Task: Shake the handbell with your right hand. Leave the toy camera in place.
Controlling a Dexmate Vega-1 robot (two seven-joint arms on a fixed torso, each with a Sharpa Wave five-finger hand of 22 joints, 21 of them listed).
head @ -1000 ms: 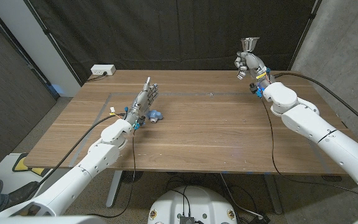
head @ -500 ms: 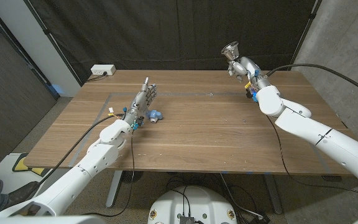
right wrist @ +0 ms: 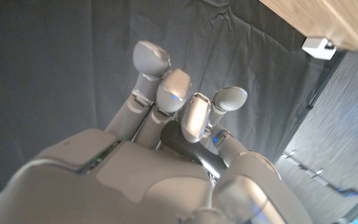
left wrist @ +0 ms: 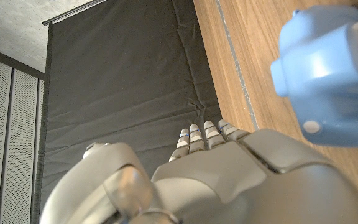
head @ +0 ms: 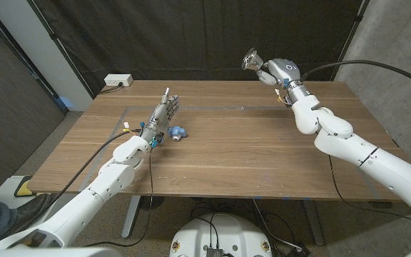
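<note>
- The right hand [head: 275, 70] grips the silver metal handbell with its dark handle [head: 250, 60], fingers curled round the handle; the right wrist view shows the black handle [right wrist: 188, 149] clamped between the fingers [right wrist: 194, 118].
- Over the last second the bell has swung: its flared mouth pointed upward, then tipped, and now it points toward the robot's left, held high over the far edge of the wooden table [head: 262, 157].
- The right forearm has rolled with it and moved inward along the table's far side.
- I judge this to be one stroke of the shake, well under way; a return swing would complete the ringing motion.
- The small blue plastic toy camera [head: 178, 133] sits on the table in the same spot as before, just beside the left hand [head: 164, 114].
- The left hand holds nothing, its fingers straight and close together, unchanged throughout.
</note>
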